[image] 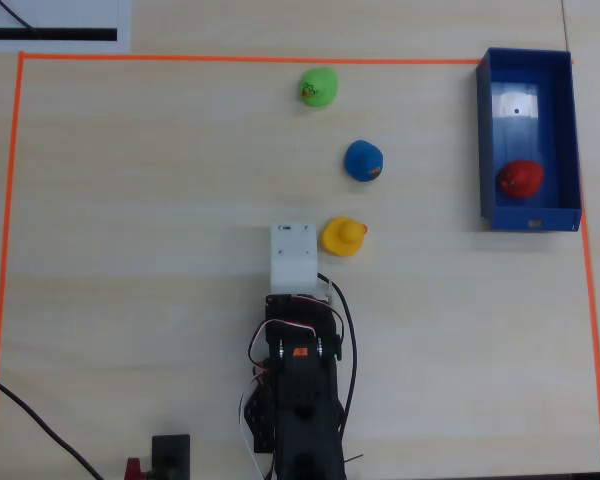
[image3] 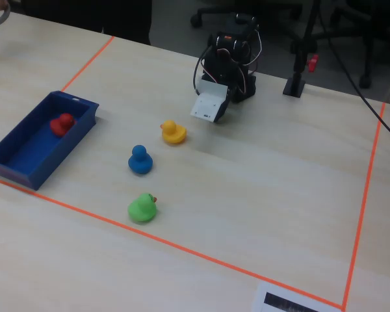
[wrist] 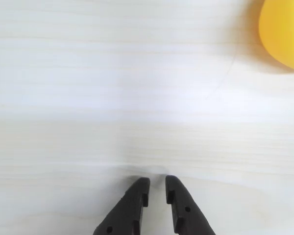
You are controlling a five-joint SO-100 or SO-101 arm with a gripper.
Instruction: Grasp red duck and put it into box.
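Overhead view: the red duck (image: 520, 178) is lying inside the box (image: 488, 140), on the floor toward the box's 6 o'clock end, near the short wall there. The box is sitting at the 2 o'clock area of the counter (image: 130, 250), just inside the orange tape outline (image: 10, 200).

Three other ducks are standing on the counter in a loose line. The green duck (image: 319, 87) is sitting toward 12 o'clock. The blue duck (image: 363, 160) is sitting below it, well apart. The yellow duck (image: 342, 236) is sitting near the centre, just beside the white bracket (image: 293, 256) on the arm (image: 300, 390), at its 3 o'clock.

The arm is reaching in from 6 o'clock, stretched out in front of its base, claw down at the counter.

Wrist view: the claw (wrist: 157, 182) is showing two dark fingers (wrist: 135, 205) nearly together, with only a narrow gap between the tips, gripping nothing. Bare counter is showing under them. The yellow duck is cutting into the frame at 1 o'clock, well clear of the tips.

Fixed view: the red duck is showing at the far end of the box, apart from the claw.
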